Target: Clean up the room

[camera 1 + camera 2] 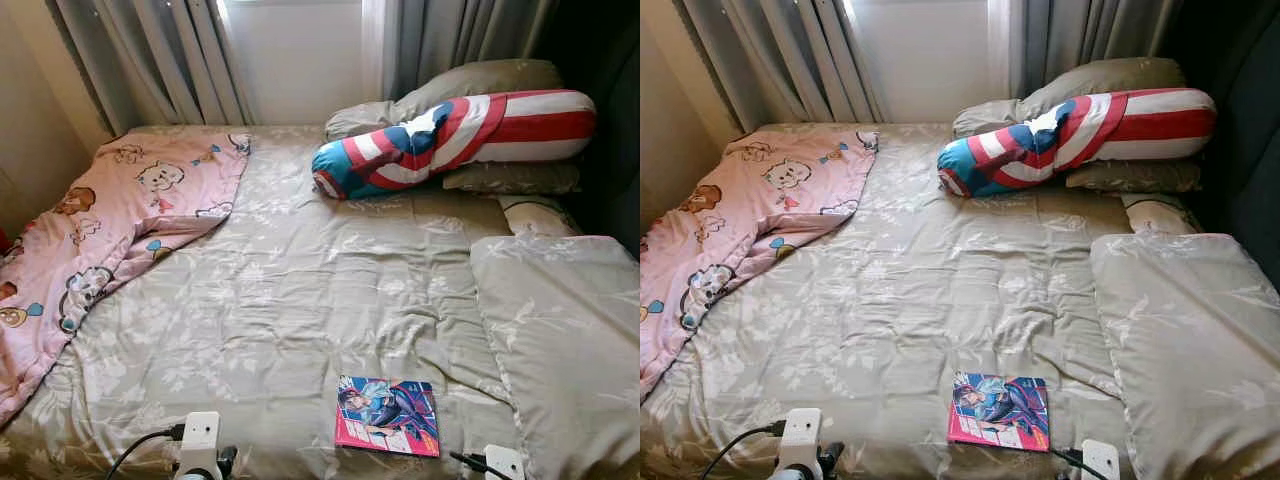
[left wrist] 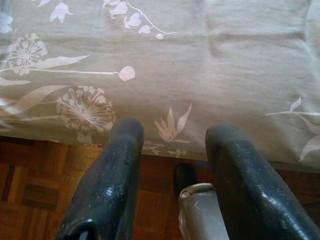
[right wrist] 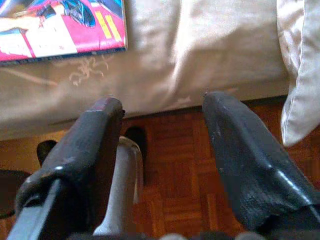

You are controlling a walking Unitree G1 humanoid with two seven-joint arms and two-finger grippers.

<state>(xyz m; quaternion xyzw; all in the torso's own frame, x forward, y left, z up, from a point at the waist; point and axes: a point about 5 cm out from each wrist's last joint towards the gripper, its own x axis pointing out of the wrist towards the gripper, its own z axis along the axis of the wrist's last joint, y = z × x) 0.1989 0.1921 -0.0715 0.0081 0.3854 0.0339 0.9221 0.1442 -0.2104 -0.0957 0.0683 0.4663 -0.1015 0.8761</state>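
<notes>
A pink and blue comic book (image 1: pixel 388 415) lies flat on the grey floral bed cover (image 1: pixel 290 290), close to the bed's front edge. It also appears in the right wrist view as the comic book (image 3: pixel 60 25). My right gripper (image 3: pixel 162 102) hangs open just off the bed's edge, a little to the right of the comic, with nothing between its fingers. My left gripper (image 2: pixel 175 131) is open too, low at the front edge of the bed cover (image 2: pixel 200 60), well left of the comic. A pink cartoon blanket (image 1: pixel 110 220) lies rumpled over the bed's left side.
A red, white and blue bolster (image 1: pixel 450 135) leans on grey pillows at the head of the bed. A large grey pillow (image 1: pixel 565 330) covers the right side. Curtains (image 1: pixel 160 50) hang behind the bed. Wooden parquet floor (image 2: pixel 30 185) lies below the bed edge.
</notes>
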